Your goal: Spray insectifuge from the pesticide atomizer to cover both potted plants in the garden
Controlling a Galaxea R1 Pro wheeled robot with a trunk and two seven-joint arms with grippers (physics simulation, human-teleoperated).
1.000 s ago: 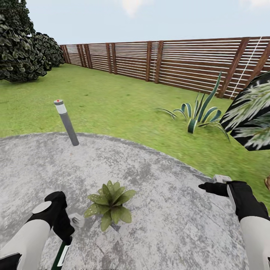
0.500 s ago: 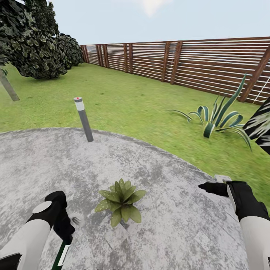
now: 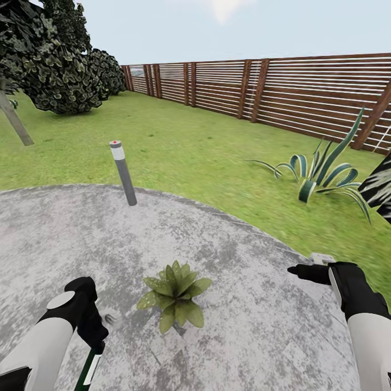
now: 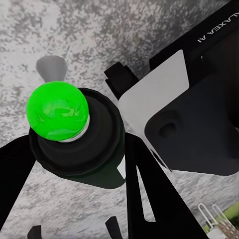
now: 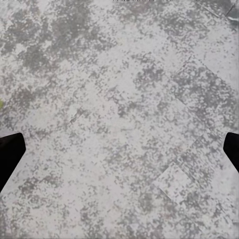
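A green lawn (image 3: 179,146) fills the middle of the head view, closed at the upper right by a long brown slatted wooden fence (image 3: 304,92) and at the upper left by dark leafy trees (image 3: 49,60), their crowns cut off by the frame. The round mottled grey paved patch (image 3: 228,304) takes the whole lower half; its curved edge runs from mid-left down to the right, and it lies open between the two arms and beyond the plant. A striped spiky green agave (image 3: 320,174) stands on the grass at right, and beside it a dark frond (image 3: 380,190) is cut by the right edge. A tall grey lamp post with a red dot on top (image 3: 123,172) leans at the patch's far rim, left of centre.

Low centre, one small rosette of pointed speckled green leaves, a potted plant (image 3: 174,296), sits on the paving; its pot is hidden under the leaves.

The left gripper (image 3: 100,328), black, at lower left just beside the plant, is closed around the slim dark green pesticide atomizer (image 3: 89,369), whose lower end runs off the bottom edge. In the left wrist view the atomizer (image 4: 74,137) shows its green dome top between the dark fingers (image 4: 149,199). The right gripper (image 3: 297,269), at mid-right over bare paving, points inward; in the right wrist view its black fingertips (image 5: 10,154) stand wide apart, nothing between them.
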